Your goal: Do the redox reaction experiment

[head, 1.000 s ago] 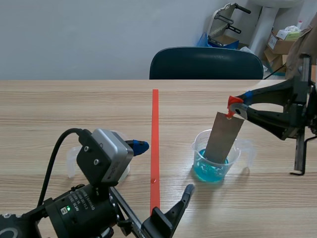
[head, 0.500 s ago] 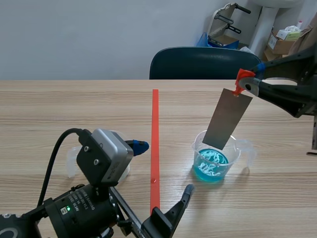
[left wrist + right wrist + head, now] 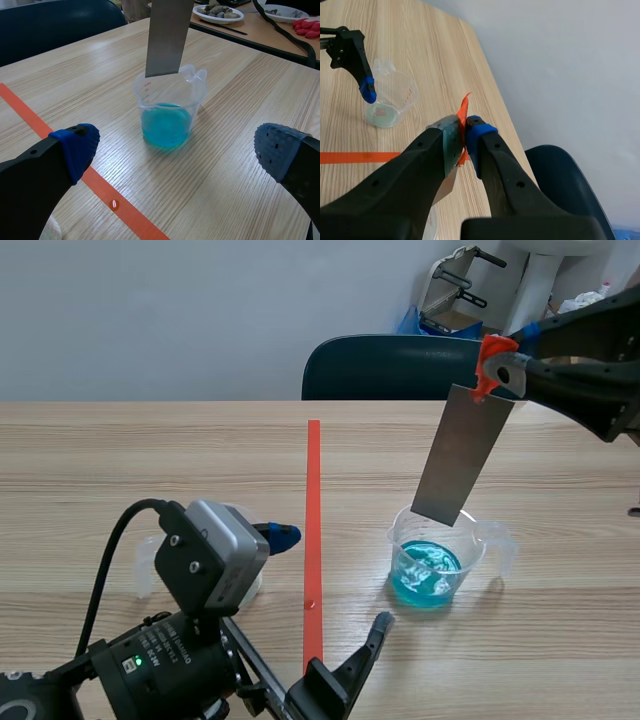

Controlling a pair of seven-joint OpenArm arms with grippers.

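Note:
A clear beaker [image 3: 436,560] holding blue liquid stands right of the red tape line. A grey metal strip [image 3: 465,455] with an orange tab at its top hangs tilted above it, its lower edge just over the rim. My right gripper [image 3: 497,365] is shut on the strip's tabbed end; the right wrist view shows the tab [image 3: 464,112] pinched in that gripper [image 3: 464,135]. My left gripper [image 3: 332,580] stands open low near the table's front. In the left wrist view the beaker [image 3: 170,112] and strip [image 3: 167,35] lie ahead of the left gripper [image 3: 176,147].
A second clear beaker [image 3: 150,565] sits at the left, partly hidden behind my left wrist; its bottom looks pale [image 3: 390,100]. A dark chair [image 3: 415,368] stands at the far edge. A neighbouring table carries plates [image 3: 217,11] and a black cable.
My right gripper has risen and drawn the metal strip up out of the blue liquid, which rippled and is settling. The left arm has not moved.

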